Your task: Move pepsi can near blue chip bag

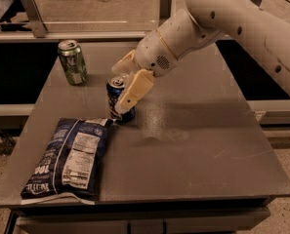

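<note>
The pepsi can (pixel 116 92), dark blue with a silver top, stands upright on the grey table (pixel 198 145), just off the top right corner of the blue chip bag (pixel 69 157). The bag lies flat at the table's front left, its white label panel facing up. My gripper (pixel 118 93) comes in from the upper right and straddles the can. One cream finger (pixel 133 90) lies across the can's front and the other is behind it. The gripper is open around the can.
A green can (pixel 72 62) stands upright at the table's back left, apart from the pepsi can. My white arm (pixel 222 18) spans the upper right. A metal rail (pixel 86 33) runs behind the table. Dark gaps drop off on both sides.
</note>
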{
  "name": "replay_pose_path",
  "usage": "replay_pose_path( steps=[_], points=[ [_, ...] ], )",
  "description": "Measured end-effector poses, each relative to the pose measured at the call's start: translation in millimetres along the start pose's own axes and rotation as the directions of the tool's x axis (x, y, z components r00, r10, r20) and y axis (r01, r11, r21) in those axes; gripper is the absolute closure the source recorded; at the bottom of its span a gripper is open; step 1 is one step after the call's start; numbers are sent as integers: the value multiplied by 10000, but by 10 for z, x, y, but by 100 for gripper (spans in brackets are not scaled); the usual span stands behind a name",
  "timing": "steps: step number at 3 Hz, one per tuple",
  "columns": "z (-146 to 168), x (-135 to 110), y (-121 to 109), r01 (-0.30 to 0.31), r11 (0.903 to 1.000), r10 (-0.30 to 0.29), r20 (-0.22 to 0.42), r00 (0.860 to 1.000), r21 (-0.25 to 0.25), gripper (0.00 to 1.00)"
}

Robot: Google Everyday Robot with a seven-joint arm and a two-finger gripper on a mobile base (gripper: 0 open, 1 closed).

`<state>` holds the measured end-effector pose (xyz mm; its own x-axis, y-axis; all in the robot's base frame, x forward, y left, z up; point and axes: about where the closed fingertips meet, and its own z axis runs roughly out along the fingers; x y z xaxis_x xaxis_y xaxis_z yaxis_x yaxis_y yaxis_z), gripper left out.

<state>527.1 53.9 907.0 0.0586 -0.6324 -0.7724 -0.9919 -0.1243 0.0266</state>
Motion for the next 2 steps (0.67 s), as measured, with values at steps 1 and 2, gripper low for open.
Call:
replay_pose_path(
  steps=[1,2],
  points=[
    [-181,-40,104,236,9994,-229,-266,9994,257,0],
    [-577,-72,401,574,9948,-517,-692,9963,836,0]
  ],
)
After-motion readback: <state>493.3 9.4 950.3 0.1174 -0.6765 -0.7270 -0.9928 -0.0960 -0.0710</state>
